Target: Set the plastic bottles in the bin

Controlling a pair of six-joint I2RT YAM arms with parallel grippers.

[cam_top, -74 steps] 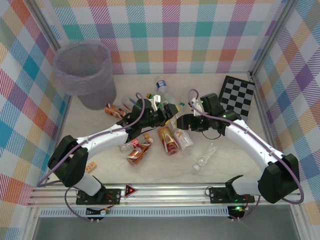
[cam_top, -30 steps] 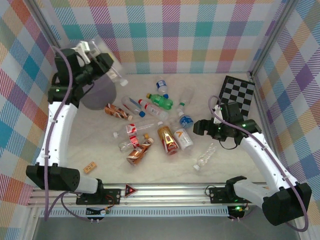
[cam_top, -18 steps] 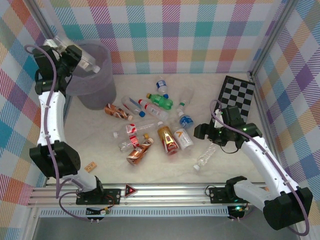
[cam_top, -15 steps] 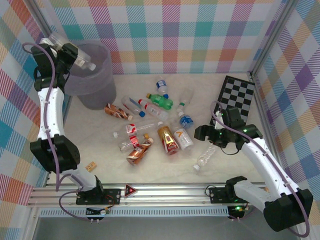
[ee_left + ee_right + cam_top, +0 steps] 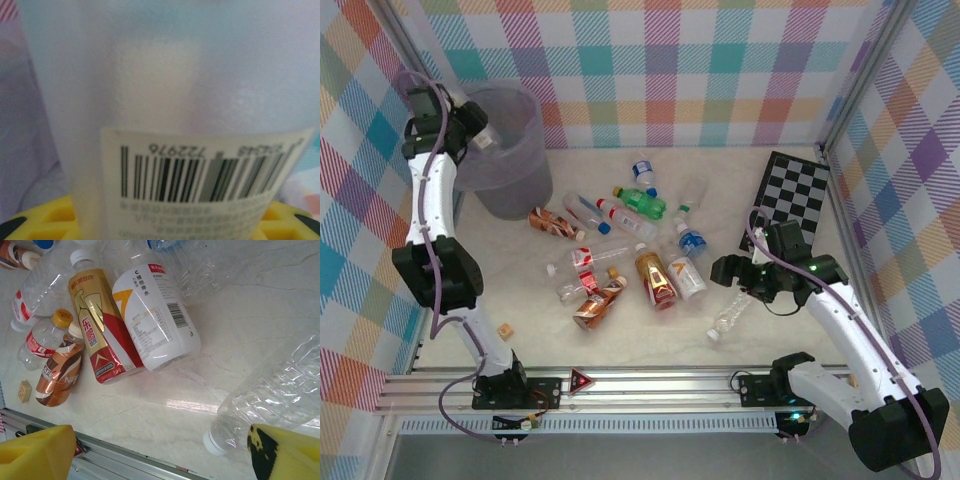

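**Top view.** Your left tool point(image 5: 472, 128) is up at the rim of the bin point(image 5: 515, 190), which stands in the tabletop's point(image 5: 800, 335) far-left corner. Your right tool point(image 5: 728, 271) hangs over the right half, just above a crumpled clear bottle point(image 5: 732, 312). The other plastic bottles point(image 5: 590, 308) lie scattered mid-tabletop, a green bottle point(image 5: 645, 205) among them. The checkerboard point(image 5: 798, 190) sits in the far-right corner.

**Left wrist.** A barcoded clear bottle point(image 5: 200, 100) sits hard against the lens, seated between the yellow fingers point(image 5: 42, 216). The left tool is closed on it.

**Right wrist.** The yellow fingers point(image 5: 35, 452) are spread wide with nothing between them. The crumpled clear bottle's white cap lies just beside the right-hand finger. Toward mid-tabletop, a white-labelled bottle point(image 5: 155, 315) and a gold-and-red bottle point(image 5: 100, 330) lie side by side, touching. A tan block point(image 5: 24, 391) sits toward the near edge.
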